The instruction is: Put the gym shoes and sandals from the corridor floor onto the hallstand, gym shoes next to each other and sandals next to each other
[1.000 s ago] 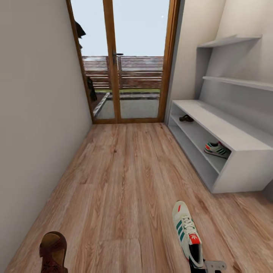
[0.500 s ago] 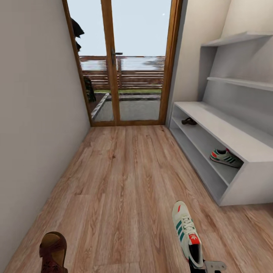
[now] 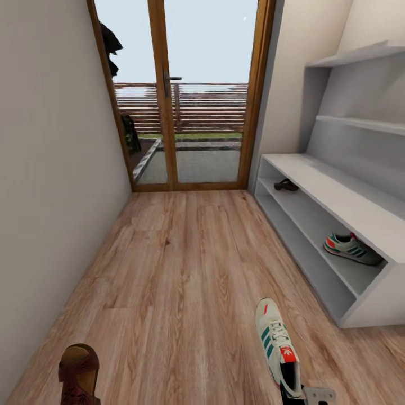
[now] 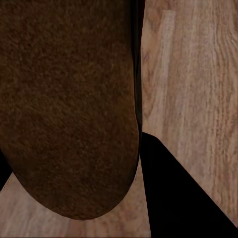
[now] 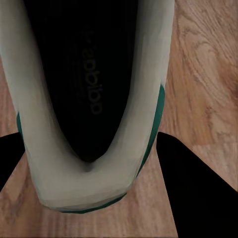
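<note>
My right gripper (image 5: pixel 99 171) is shut on the heel of a cream gym shoe (image 3: pixel 277 344) with green stripes, held above the corridor floor (image 3: pixel 185 264); its dark fingers (image 5: pixel 191 191) flank the heel. My left gripper (image 4: pixel 74 171) is shut on a brown sandal (image 3: pixel 79 372), whose sole (image 4: pixel 64 99) faces the left wrist camera. The pale grey hallstand (image 3: pixel 337 194) stands along the right wall. On its middle shelf, a second gym shoe (image 3: pixel 351 247) lies near the close end and a second sandal (image 3: pixel 286 185) at the far end.
A wood-framed glass door (image 3: pixel 180 95) closes the corridor's far end. A plain wall (image 3: pixel 50 169) runs along the left. Two upper shelves (image 3: pixel 360 56) hang above the hallstand. The plank floor stretches open between wall and hallstand.
The whole view has shifted: the hallstand has slid right and closer and the door has grown larger as the camera advanced. Both held shoes keep their place in the picture.
</note>
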